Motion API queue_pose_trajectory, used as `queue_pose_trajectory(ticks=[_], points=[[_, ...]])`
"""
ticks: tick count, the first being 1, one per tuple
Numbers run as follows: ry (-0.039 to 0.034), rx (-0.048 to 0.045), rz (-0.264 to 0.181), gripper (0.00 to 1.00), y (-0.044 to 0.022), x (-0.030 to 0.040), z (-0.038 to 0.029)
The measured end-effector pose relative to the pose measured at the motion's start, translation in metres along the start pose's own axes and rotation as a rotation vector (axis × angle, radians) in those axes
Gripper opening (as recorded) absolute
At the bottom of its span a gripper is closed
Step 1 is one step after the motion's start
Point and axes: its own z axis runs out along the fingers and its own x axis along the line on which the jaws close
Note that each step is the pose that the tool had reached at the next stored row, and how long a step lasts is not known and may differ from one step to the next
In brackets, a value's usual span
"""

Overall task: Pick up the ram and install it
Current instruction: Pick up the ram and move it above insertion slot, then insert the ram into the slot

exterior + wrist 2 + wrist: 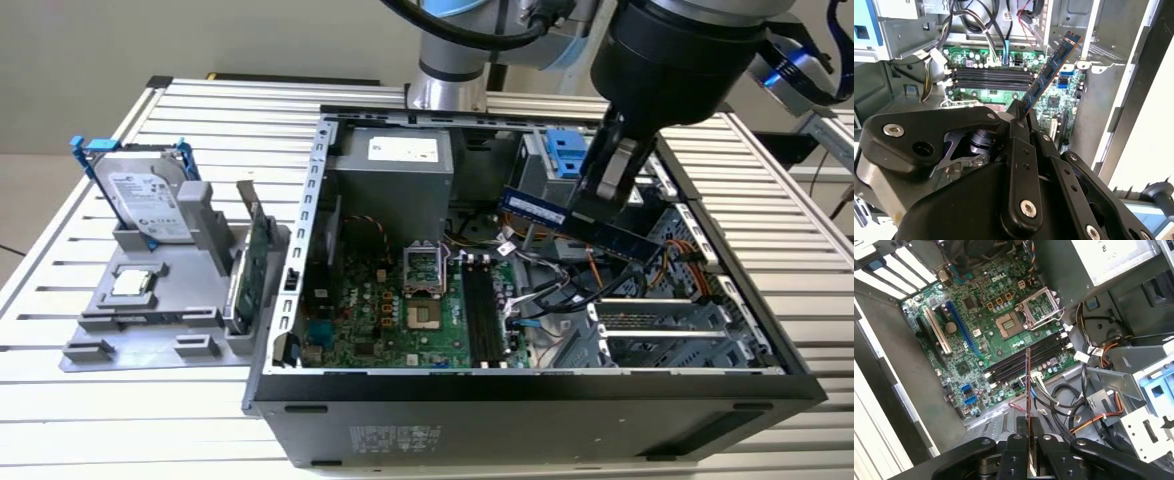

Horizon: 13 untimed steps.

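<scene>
Jaws pinched narrow, clamped on the flat faces of the ram (541, 207). The gripper (597, 212) has it up inside the open computer case (534, 385), tilted, hanging over the cables (567, 290) and not touching the motherboard (380, 300). In the first wrist view I'm looking along the stick's thin edge (1028, 385), which lies across the memory slots (1024, 362) below.

Count: one ram, in the grip. I make out four dark slots, side by side. On the grey stand (134, 325) at the exterior view's left there's one hard drive (140, 195) in a blue frame and one green expansion card (254, 255), upright.

The cable bundle sits just beside the slots on the exterior view's right.
</scene>
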Motion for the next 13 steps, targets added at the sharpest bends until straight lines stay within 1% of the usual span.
queue_pose_trajectory(ticks=[13], points=[[-0.0032,0.0016,0.118,0.0,0.0003,0.0002,0.0]])
